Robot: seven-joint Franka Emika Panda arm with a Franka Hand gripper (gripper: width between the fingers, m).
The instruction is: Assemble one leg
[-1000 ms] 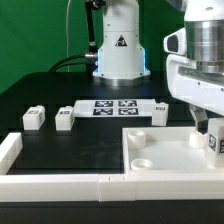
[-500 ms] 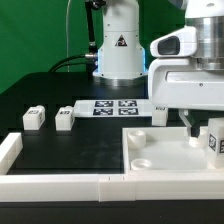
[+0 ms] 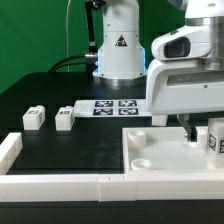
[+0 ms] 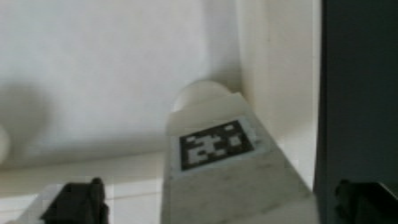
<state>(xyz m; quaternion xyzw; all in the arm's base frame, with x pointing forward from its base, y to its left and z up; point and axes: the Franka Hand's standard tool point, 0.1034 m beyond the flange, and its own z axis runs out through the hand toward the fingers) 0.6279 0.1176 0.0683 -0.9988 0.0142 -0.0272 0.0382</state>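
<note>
White leg (image 4: 222,150), black-and-white square tag; white panel (image 3: 160,158); black table (image 3: 60,150); green backdrop (image 3: 30,35).

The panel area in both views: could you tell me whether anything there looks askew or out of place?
Nothing stands out. One leg stands in the panel by its rim, between the pincer fingers; three more legs sit squarely on the table beside the marker board.

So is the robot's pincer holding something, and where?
Nothing yet. The pincer is open, its fingers either side of the leg without clearly touching it.
</note>
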